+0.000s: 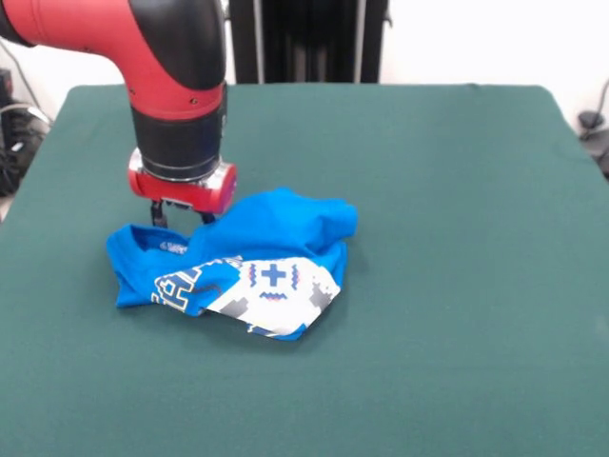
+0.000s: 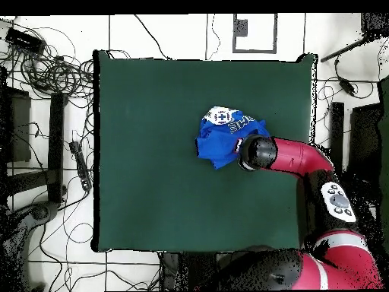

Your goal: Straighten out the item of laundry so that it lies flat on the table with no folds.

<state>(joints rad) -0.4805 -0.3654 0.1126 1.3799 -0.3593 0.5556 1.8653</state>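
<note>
Crumpled blue shirt (image 1: 243,267) on green counter (image 1: 447,286), bunched just below tool (image 1: 181,215). Tool fingers apart at collar edge, gripping nothing yet. Likely grasp step; next, pinch and pull outward.

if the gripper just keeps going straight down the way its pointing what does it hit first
Most likely the blue T-shirt: the gripper points straight down over its collar-side edge. Depth is unclear; it might meet the green table just behind the cloth instead.

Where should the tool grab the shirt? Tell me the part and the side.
Judging by the pose, the collar-end edge of the shirt: it lies exposed and single-layered beside the tool. Come from above, then pull away from the bunched folds.
</note>
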